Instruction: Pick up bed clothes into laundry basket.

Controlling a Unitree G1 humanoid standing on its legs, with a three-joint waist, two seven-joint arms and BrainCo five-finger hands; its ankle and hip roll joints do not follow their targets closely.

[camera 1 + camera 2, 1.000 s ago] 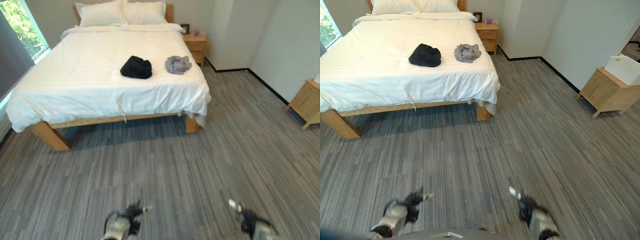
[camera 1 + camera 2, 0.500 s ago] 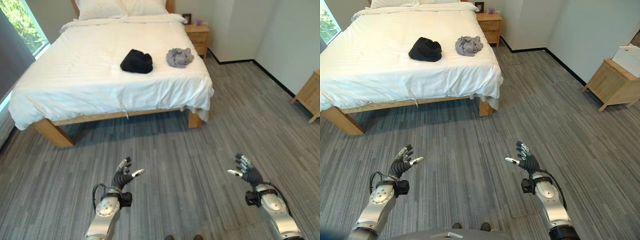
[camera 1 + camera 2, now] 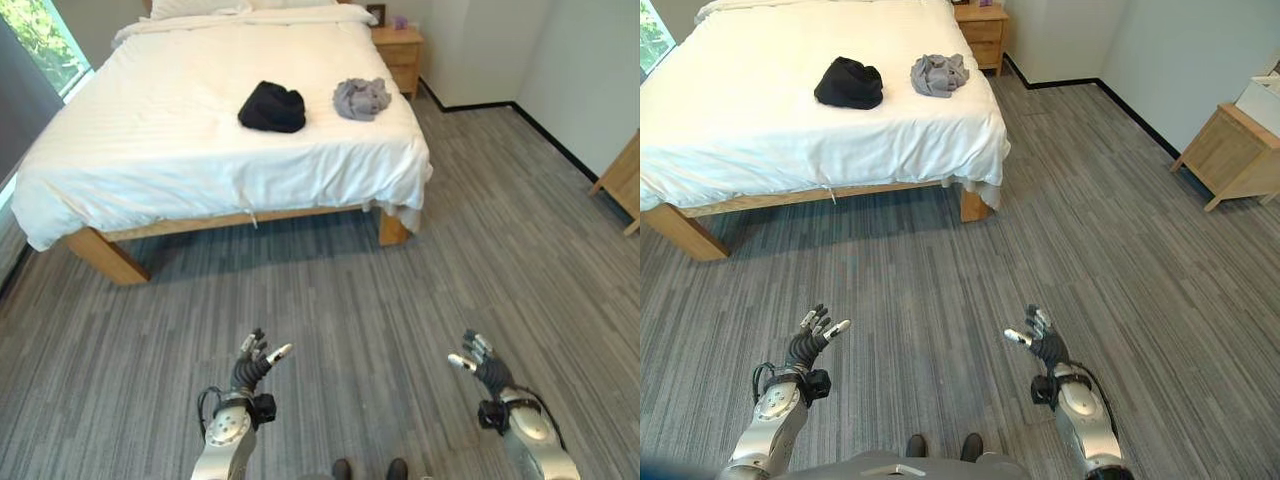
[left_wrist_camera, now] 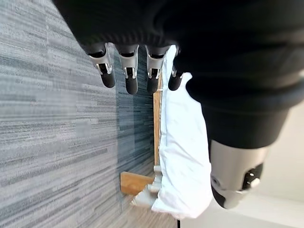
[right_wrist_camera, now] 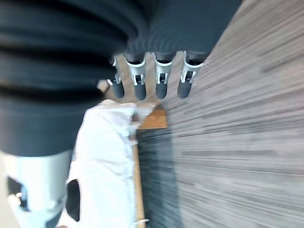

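A bunched black garment (image 3: 272, 106) and a crumpled grey garment (image 3: 360, 98) lie side by side on the white-sheeted bed (image 3: 150, 150), toward its near right part. My left hand (image 3: 253, 364) is raised over the carpet well short of the bed, fingers straight and spread, holding nothing. My right hand (image 3: 482, 368) is raised level with it on the other side, also open and empty. In the left wrist view the left hand's fingers (image 4: 129, 71) point toward the bed's edge (image 4: 183, 156). The right hand's fingers (image 5: 151, 73) point at the bed corner (image 5: 107, 156).
Grey striped carpet (image 3: 340, 290) lies between me and the wooden bed frame (image 3: 100, 258). A wooden nightstand (image 3: 402, 55) stands at the bed's far right. Another wooden cabinet (image 3: 1230, 155) with a white box (image 3: 1265, 100) on it stands by the right wall. A window (image 3: 35, 40) is at far left.
The camera has tilted down and come closer to the bed. Both hands, low and blurred a second ago, rose into view with fingers spread, then sank slightly.
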